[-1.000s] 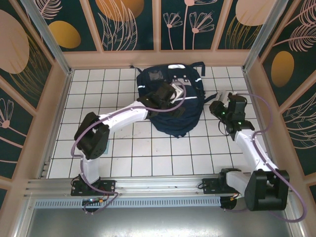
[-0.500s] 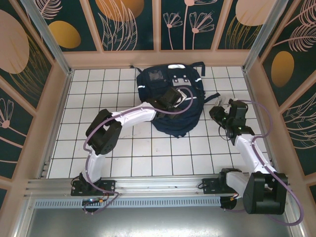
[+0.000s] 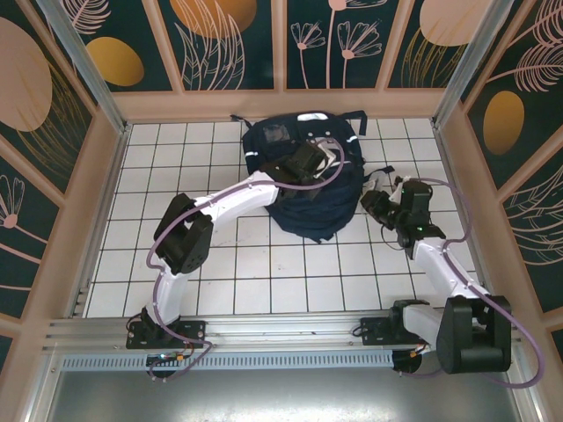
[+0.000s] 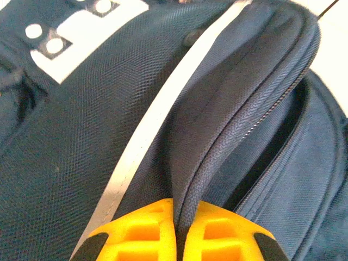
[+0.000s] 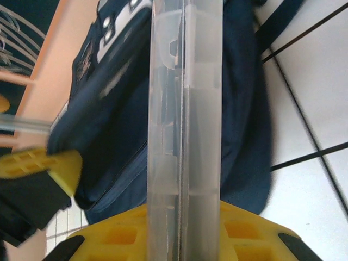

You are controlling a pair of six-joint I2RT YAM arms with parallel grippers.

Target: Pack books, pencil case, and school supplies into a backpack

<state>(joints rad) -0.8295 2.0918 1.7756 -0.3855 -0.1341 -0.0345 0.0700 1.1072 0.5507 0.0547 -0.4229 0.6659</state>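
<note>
Backpack (image 3: pixel 303 180) lies at the far centre of the counter (image 3: pixel 220 264). The left gripper (image 4: pixel 178 228) clamps its zipper-edge fabric. The right gripper (image 5: pixel 185 231) grips the clear sleeve (image 5: pixel 185 109) just right of it.

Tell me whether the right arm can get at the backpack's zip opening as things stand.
Probably yes. The right gripper, shut on the clear sleeve, sits right beside the backpack, and the left gripper pinches the zip edge of the opening.

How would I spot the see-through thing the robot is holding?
Find the big navy backpack on the white tiled table. Just right of it, the right gripper pinches a long, flat plastic sleeve. Unlike the dark fabric nearby, it is see-through.
</note>
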